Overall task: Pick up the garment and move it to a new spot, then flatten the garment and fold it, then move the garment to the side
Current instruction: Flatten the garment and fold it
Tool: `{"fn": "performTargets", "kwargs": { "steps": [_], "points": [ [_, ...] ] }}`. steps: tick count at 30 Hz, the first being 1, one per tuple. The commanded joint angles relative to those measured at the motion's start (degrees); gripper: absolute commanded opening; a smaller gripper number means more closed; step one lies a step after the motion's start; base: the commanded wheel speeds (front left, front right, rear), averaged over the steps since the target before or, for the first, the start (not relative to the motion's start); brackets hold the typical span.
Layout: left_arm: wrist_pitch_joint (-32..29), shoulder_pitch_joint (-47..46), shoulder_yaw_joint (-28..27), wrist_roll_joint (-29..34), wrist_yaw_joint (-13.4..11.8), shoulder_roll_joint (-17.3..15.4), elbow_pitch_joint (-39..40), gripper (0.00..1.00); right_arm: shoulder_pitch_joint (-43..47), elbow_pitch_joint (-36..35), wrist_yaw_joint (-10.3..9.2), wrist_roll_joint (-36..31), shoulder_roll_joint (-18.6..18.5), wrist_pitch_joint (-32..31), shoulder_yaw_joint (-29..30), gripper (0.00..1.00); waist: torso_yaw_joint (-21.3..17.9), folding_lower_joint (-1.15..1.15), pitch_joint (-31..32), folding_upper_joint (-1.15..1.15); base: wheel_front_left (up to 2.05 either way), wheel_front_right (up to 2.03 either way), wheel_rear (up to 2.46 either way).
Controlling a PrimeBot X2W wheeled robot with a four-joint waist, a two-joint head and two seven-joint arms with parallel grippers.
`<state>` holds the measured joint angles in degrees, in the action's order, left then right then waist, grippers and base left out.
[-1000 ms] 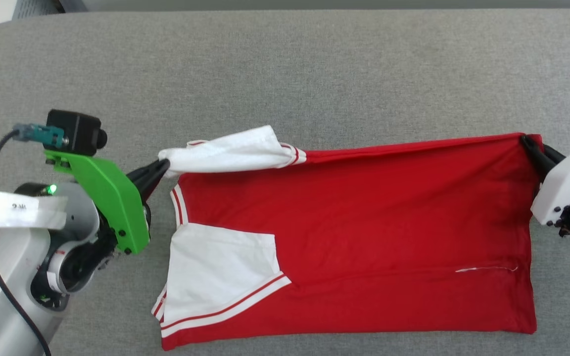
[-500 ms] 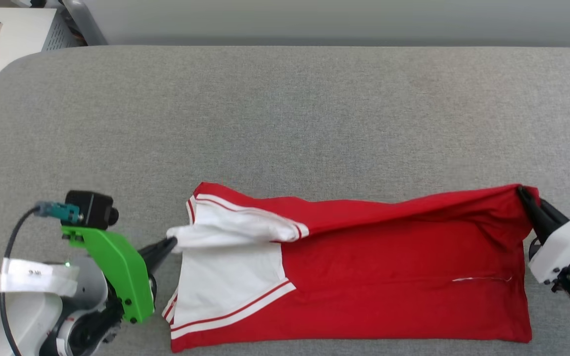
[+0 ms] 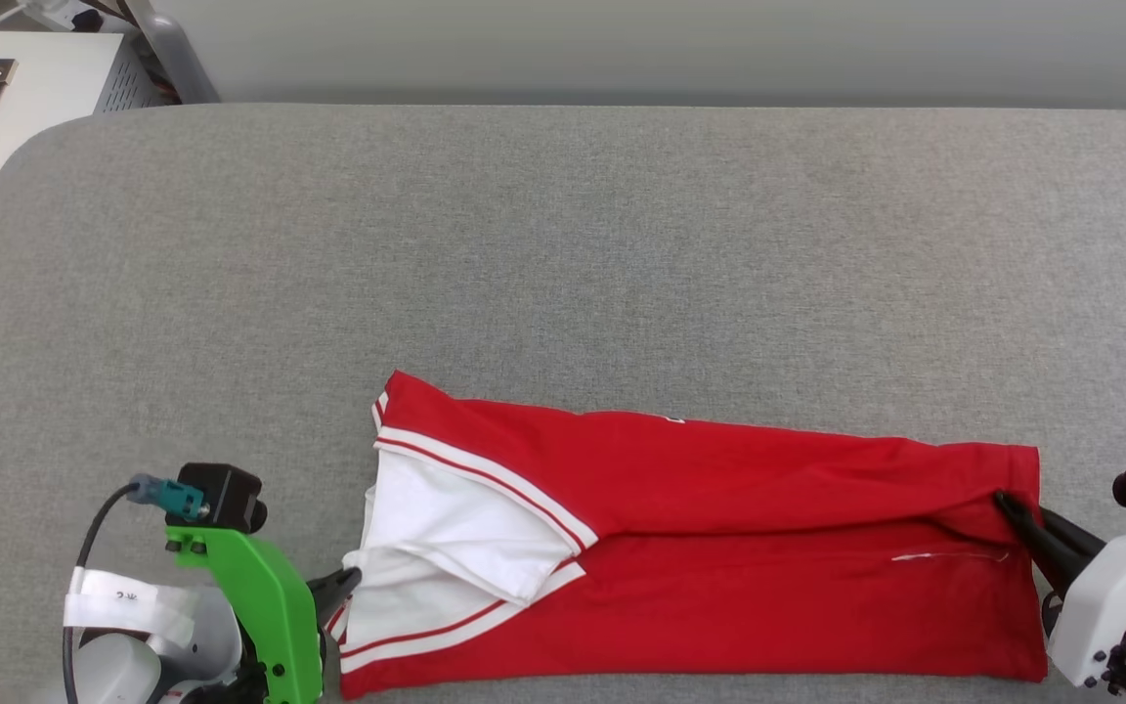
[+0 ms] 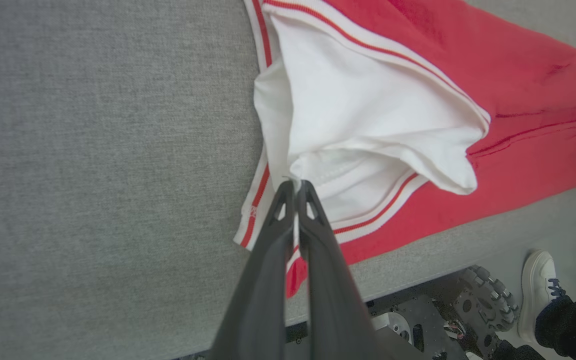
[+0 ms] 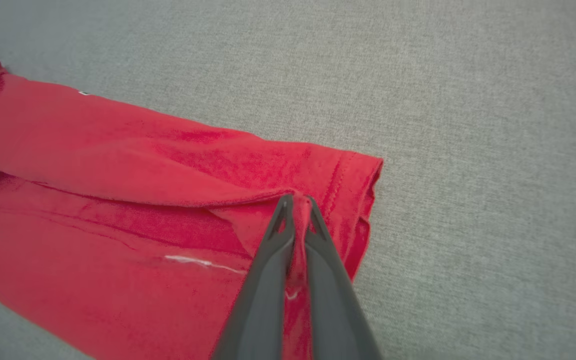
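Across the grey felt tabletop (image 3: 563, 244), the left gripper (image 3: 353, 579) pinches tight the white sleeve (image 4: 368, 100) of the red short-sleeved jersey T-shirt (image 3: 719, 606), which lies along the near edge. The right gripper (image 3: 1005, 503) clamps its hem corner (image 5: 348, 175), apparently laying one lengthwise fold flat.

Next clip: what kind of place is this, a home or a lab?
Probably a lab or test room: the garment lies on a grey fabric-covered table, a white metal cabinet with a handle stands at its far left corner, and a person's shoe shows below the table's near edge.
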<state>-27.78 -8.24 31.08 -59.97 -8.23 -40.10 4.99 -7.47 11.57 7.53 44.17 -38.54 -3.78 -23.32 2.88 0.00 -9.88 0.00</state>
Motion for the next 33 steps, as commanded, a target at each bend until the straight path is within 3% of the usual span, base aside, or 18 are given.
{"fn": "performTargets", "kwargs": {
  "steps": [1,6,13,14,15,26,33],
  "points": [
    [0.0,0.9,0.3,0.4,0.4,0.3,-0.8,0.00,0.4,-0.4,-0.04,0.1,-0.9,-0.2,-0.9,0.00,-0.1,0.00,0.0,0.00,0.00,0.00,0.00],
    [0.2,0.5,1.5,1.0,1.6,1.2,-3.7,0.00,-0.7,-0.9,-0.04,-2.0,-4.0,0.1,-5.6,0.00,-0.3,0.00,-0.3,0.00,0.00,0.00,0.00],
    [1.5,-1.0,2.9,2.8,3.6,2.2,-7.6,0.00,-2.6,0.9,-0.04,-2.5,-5.6,0.1,-9.6,0.00,-0.2,0.00,-0.6,0.00,0.00,0.00,0.00],
    [1.9,-1.2,3.0,3.1,3.8,2.5,-8.3,0.19,-2.7,1.4,-0.04,-2.0,-5.5,0.0,-9.8,1.00,-0.2,0.00,-0.5,0.00,0.00,0.00,0.00],
    [2.2,-1.4,3.3,3.4,4.1,2.7,-8.9,1.00,-2.9,1.7,-0.04,-1.5,-5.4,-0.1,-10.1,1.00,-0.1,0.00,-0.3,0.00,0.00,0.00,0.00],
    [9.6,-0.7,1.9,4.4,5.4,4.5,-11.2,1.00,-1.5,-1.4,-0.04,7.0,-5.4,-2.2,-8.9,1.00,-0.4,0.00,4.2,0.00,0.00,0.00,0.00],
    [20.8,-1.4,-0.5,7.8,6.3,6.7,-10.0,1.00,1.4,-3.5,-0.04,11.9,-4.1,-6.9,-1.5,1.00,-0.3,0.00,5.9,0.00,0.00,0.00,0.00]
  ]
}}
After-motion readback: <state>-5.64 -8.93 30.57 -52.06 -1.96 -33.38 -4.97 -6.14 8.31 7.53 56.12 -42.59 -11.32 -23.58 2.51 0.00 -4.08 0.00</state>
